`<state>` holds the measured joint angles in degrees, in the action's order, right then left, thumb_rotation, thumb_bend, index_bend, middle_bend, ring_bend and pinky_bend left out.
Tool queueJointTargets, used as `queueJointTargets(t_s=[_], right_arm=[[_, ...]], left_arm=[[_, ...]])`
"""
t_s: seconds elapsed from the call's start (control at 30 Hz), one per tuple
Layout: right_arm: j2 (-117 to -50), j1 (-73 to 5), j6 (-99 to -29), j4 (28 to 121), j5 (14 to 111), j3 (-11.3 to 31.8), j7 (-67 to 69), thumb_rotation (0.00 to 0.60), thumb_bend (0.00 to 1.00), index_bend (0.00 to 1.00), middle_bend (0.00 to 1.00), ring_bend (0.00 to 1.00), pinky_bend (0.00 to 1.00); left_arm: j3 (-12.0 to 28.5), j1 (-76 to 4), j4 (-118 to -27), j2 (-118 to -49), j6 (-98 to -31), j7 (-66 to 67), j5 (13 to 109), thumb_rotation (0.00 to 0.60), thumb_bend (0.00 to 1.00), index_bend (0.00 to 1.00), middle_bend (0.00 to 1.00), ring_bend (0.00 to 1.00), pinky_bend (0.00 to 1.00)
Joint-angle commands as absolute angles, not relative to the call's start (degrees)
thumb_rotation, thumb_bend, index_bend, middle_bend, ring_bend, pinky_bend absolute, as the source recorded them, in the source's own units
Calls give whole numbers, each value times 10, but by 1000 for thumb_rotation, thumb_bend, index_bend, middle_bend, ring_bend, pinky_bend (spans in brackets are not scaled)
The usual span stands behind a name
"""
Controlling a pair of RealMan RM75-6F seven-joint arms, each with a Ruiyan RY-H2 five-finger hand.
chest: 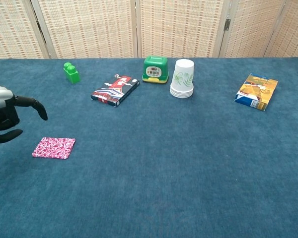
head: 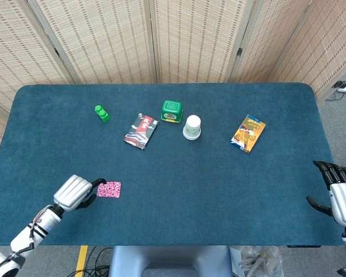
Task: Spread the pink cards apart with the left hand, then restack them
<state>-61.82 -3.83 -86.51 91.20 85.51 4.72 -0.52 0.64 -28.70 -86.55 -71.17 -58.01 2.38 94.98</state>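
Pink cards (head: 109,189) lie in one neat stack on the blue bench (head: 179,190), near its front-left part. The left robot hand (head: 75,193) hangs just beside the stack on its left, with dark fingertips (head: 100,183) reaching toward the stack's near edge; the chest view shows the fingers (chest: 37,107) curved and apart above the cloth, holding nothing, and no tip touches the cards. The right robot hand (head: 339,195) sits at the bench's right edge, well apart from the cards, fingers spread and empty. Further back on the bench stand a green toy brick (head: 102,113), a flat red-and-black box (head: 141,131), a green container (head: 172,111), a stack of paper cups (head: 192,127) just beside it, and an orange snack packet (head: 248,133) off to the right.
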Motion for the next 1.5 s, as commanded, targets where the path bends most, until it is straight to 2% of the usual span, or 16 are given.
queueJointTargets(t_s=[0.03, 0.2, 0.67, 1.2, 1.5], right_arm=[[-618, -39, -863, 912, 854, 47, -5, 600, 214, 123, 207, 163, 177], [-620, -40, -857, 910, 852, 46, -4, 600, 214, 123, 207, 169, 177], [-623, -42, -852, 904, 851, 46, 2, 600, 214, 123, 208, 179, 177], [-625, -42, -848, 896, 845, 48, 9, 600, 215, 123, 212, 186, 176], [-623, -39, -851, 897, 842, 48, 9, 600, 215, 123, 213, 189, 177]], left_arm=[[-2, -298, -865, -720, -561, 36, 944, 600, 536, 283, 947, 892, 1000], [-6, -308, -873, -725, -525, 62, 913, 600, 539, 254, 971, 911, 1000], [-8, -316, -872, -736, -485, 119, 830, 600, 538, 208, 982, 922, 1000], [-5, -332, -860, -752, -459, 168, 757, 600, 538, 207, 988, 929, 1000], [-29, -335, -886, -729, -450, 184, 763, 600, 539, 251, 996, 936, 1000]])
